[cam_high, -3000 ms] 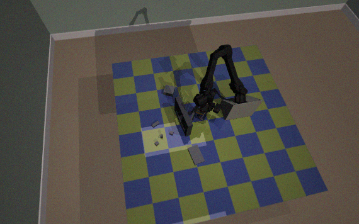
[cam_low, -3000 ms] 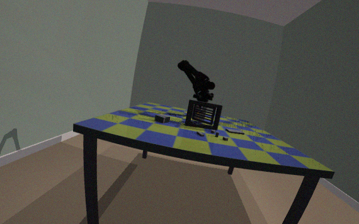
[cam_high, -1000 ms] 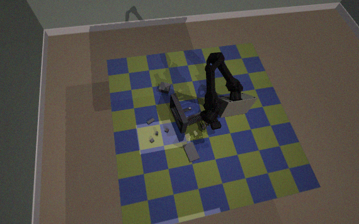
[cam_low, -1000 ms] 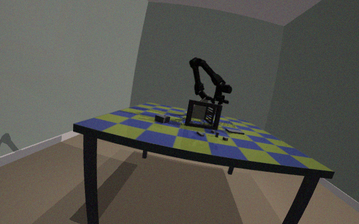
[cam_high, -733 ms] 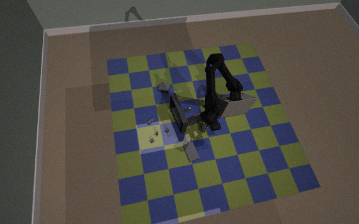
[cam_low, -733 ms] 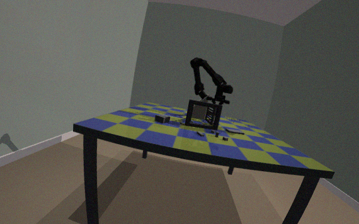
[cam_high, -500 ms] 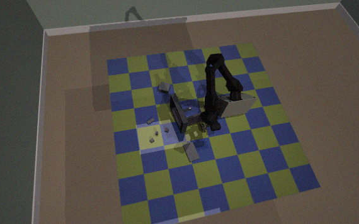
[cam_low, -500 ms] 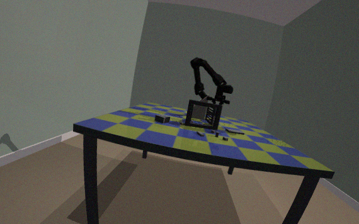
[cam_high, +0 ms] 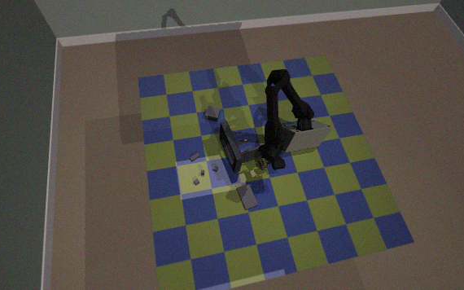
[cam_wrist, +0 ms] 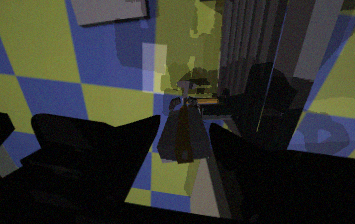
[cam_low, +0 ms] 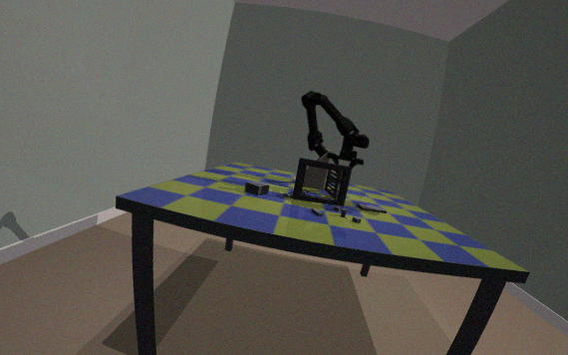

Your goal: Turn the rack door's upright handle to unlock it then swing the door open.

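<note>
The dark rack frame [cam_high: 225, 138] [cam_low: 297, 179] stands upright on the checkered table. Its slatted door [cam_high: 250, 154] [cam_low: 333, 180] [cam_wrist: 240, 45] stands out from one side of the frame, swung wide open, roughly square to it; I cannot read the exact angle. The door's upright handle [cam_wrist: 183, 142] shows in the wrist view as a grey block with a brown stripe. My gripper [cam_wrist: 184, 123] is open, one finger on each side of the handle, with a gap showing on both sides. In the top view the arm hides the handle. How far the handle is turned is unclear.
A pale box [cam_high: 310, 138] stands by the arm's base, close to the gripper. A flat grey slab [cam_high: 247, 196] [cam_low: 371, 207] [cam_wrist: 110, 10] lies near the door side. A grey block [cam_high: 212, 113] [cam_low: 256, 188] and several small pieces lie around the frame.
</note>
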`<state>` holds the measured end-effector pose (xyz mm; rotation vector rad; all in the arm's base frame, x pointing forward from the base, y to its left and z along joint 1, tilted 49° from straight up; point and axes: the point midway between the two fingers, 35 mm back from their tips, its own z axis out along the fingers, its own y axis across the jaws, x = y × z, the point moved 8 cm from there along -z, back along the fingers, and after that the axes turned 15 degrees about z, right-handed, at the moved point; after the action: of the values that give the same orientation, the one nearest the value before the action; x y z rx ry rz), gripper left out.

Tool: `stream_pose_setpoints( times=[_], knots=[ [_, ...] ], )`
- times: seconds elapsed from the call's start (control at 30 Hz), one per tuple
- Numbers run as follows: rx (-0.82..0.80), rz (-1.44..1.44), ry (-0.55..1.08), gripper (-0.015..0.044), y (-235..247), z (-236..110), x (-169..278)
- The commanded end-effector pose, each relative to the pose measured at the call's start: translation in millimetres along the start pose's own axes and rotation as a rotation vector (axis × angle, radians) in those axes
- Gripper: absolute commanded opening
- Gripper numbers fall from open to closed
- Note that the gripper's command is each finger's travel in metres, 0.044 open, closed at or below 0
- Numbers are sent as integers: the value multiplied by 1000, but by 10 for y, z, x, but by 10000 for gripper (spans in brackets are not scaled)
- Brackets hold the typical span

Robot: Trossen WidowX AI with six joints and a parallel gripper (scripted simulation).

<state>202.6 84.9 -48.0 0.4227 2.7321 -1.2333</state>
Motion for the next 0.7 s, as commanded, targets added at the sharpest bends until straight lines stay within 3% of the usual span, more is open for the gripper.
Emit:
stream_pose_setpoints(
  times=[0.0, 0.67],
  knots=[
    [-6, 5, 1, 282, 15, -75, -10],
    [-9, 4, 2, 282, 21, -489, -17]
  ],
)
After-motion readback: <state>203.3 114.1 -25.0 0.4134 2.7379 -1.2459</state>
